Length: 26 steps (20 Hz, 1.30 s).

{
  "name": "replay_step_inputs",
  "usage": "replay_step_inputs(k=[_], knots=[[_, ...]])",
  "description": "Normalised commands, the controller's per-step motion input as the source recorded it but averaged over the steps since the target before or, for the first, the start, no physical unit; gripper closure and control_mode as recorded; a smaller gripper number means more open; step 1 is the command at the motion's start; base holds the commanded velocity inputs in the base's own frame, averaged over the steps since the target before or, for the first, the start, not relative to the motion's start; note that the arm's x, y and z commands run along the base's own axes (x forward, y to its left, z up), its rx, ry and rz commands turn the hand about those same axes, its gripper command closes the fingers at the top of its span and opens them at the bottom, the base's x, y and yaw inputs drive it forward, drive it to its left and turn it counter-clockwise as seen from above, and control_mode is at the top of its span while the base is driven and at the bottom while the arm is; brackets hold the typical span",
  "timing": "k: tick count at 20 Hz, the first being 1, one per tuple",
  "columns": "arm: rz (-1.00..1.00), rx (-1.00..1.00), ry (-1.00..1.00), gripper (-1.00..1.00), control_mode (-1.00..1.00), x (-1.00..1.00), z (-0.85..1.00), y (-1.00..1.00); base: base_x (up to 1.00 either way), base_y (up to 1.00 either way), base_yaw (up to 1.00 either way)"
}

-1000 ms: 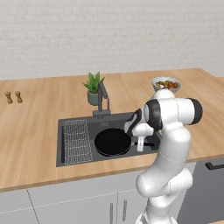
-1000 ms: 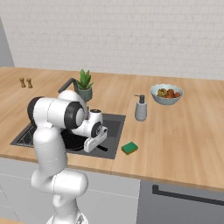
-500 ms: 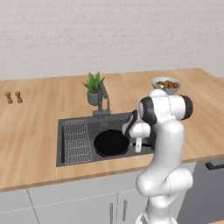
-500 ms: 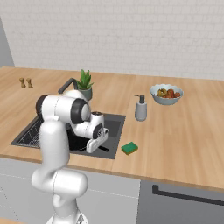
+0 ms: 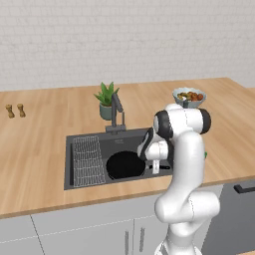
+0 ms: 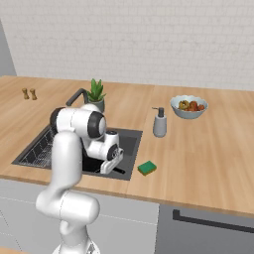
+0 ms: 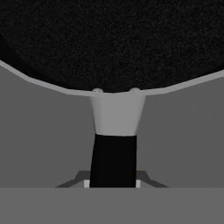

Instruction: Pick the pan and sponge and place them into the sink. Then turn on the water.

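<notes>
Arm [image 5: 187, 164]: glossy white rounded links, dark grey to black joint rings. Bulbous white base segment. White hand block, small dark fingers [image 7: 87, 183].

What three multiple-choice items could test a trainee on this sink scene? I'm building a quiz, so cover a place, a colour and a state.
1. Where does the sponge lie?
A. on the counter right of the sink
B. in the bowl
C. on the wire rack

2. What colour is the pan?
A. red
B. black
C. white

3. How is the gripper?
A. wide open over the sponge
B. shut on the pan's handle
C. shut on the faucet

Answers: 1 A, the right base view shows it on wood beside the basin. 2 B, a black disc lies in the basin. 3 B, the hand view shows the handle running between the fingertips.
</notes>
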Motion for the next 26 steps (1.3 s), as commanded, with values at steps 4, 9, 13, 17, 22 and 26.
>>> replay_step_inputs(k=[4,9,13,17,22,26], knots=[[0.04,0.0,0.0,1.0,-1.0,0.25,-0.28,0.0,0.0,0.0,0.0],[0.04,0.0,0.0,1.0,-1.0,0.2,-0.24,0.0,0.0,0.0,0.0],[0.04,0.0,0.0,1.0,-1.0,0.18,-0.18,0.0,0.0,0.0,0.0],[0.03,0.0,0.03,-1.0,-1.0,0.11,-0.02,0.0,0.0,0.0,0.0],[0.01,0.0,0.03,-1.0,-1.0,0.0,0.19,0.0,0.0,0.0,0.0],[0.0,0.02,0.09,-1.0,-1.0,0.0,0.59,0.0,0.0,0.0,0.0]])
